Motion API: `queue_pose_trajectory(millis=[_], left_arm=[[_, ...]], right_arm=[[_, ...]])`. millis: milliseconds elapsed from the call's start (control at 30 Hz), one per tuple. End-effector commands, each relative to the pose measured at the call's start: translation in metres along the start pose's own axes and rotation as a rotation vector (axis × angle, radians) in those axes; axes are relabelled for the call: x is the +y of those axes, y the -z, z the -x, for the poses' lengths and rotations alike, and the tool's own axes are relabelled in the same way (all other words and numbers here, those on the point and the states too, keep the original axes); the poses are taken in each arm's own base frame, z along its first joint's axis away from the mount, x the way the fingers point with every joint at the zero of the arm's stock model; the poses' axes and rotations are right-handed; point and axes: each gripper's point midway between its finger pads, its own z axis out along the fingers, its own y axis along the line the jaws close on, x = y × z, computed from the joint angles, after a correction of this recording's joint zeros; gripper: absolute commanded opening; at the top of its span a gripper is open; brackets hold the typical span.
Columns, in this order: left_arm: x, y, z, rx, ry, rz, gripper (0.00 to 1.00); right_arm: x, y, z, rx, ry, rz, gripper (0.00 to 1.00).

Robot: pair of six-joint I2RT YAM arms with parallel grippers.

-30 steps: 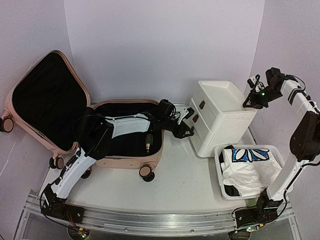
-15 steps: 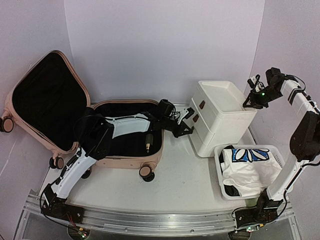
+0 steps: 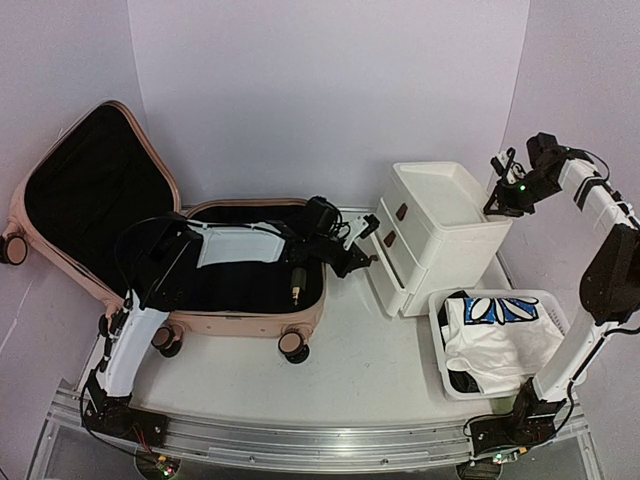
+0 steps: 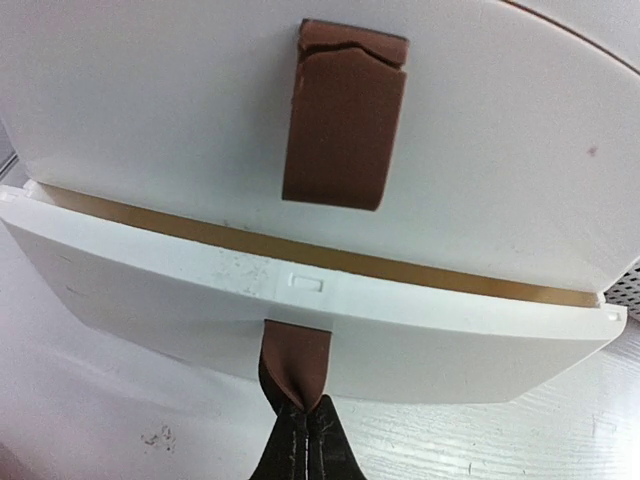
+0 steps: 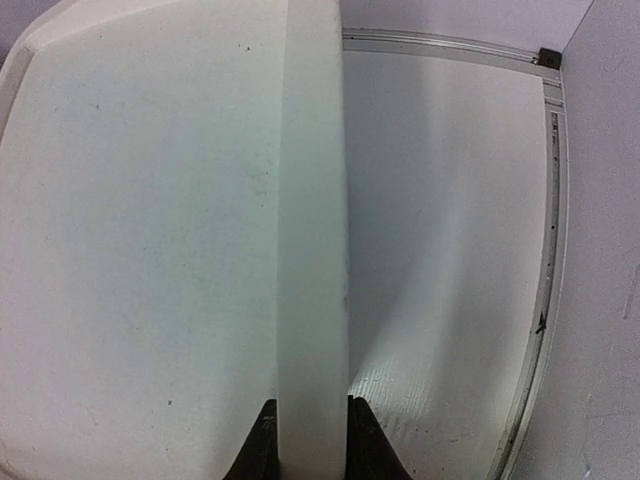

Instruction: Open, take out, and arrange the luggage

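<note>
Top external view: on the worktop (image 3: 370, 365), nearest the two arm bases, one white perforated basket (image 3: 444, 380) sits at the near right corner and holds one white garment (image 3: 500, 335) with a blue print. One piece of luggage (image 3: 255, 320), a pale-pink hard-shell case, lies open on the left half of the worktop. Its long axis runs near to far, with the wheeled end toward the near edge and the top end toward the back wall. The base shell rests flat with its black lining facing up, and the lid stands raised at the left edge with its lining facing right. Four caster wheels can be counted along the near end, two under the base and two on the lid. One small slender object (image 3: 296, 284) lies on the lining by the base's right wall. The left arm reaches over the open base, and the left gripper (image 3: 368, 258) meets the front of the one white drawer unit (image 3: 450, 235) right of centre toward the back, where two brown handles show from above. In the left wrist view the fingers are pressed together on a brown handle tab (image 4: 297, 362), pinching it at the front of a drawer that juts slightly out beneath another handled front. Farthest back, the right gripper (image 3: 497, 207) is at the unit's right rear top. In the right wrist view its fingers (image 5: 262, 445) clamp the unit's raised white rim (image 5: 312, 220) from both sides.
</note>
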Motion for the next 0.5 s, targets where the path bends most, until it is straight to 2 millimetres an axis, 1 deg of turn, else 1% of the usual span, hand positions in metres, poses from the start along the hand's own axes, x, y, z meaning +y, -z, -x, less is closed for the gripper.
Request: queue_pose_trajectory(millis=[0, 100, 167, 267, 333, 467], left_arm=[[0.004, 0.045, 0.052, -0.087, -0.071, 0.095, 0.00], [0.004, 0.049, 0.042, -0.062, -0.069, 0.109, 0.00], [0.002, 0.048, 0.028, -0.035, -0.065, 0.105, 0.00], [-0.001, 0.046, 0.016, -0.012, -0.055, 0.087, 0.00], [-0.003, 0.045, 0.010, -0.002, -0.046, 0.076, 0.00], [-0.005, 0.046, 0.003, 0.010, -0.038, 0.069, 0.00]], right_arm=[[0.031, 0.026, 0.014, -0.074, 0.002, 0.045, 0.00], [0.018, 0.030, 0.017, -0.084, -0.003, -0.046, 0.00], [0.009, 0.036, 0.020, -0.096, -0.001, -0.107, 0.00], [-0.002, 0.042, 0.025, -0.110, 0.006, -0.180, 0.00], [-0.004, 0.044, 0.028, -0.115, 0.019, -0.195, 0.00], [-0.006, 0.050, 0.037, -0.123, 0.052, -0.215, 0.00]])
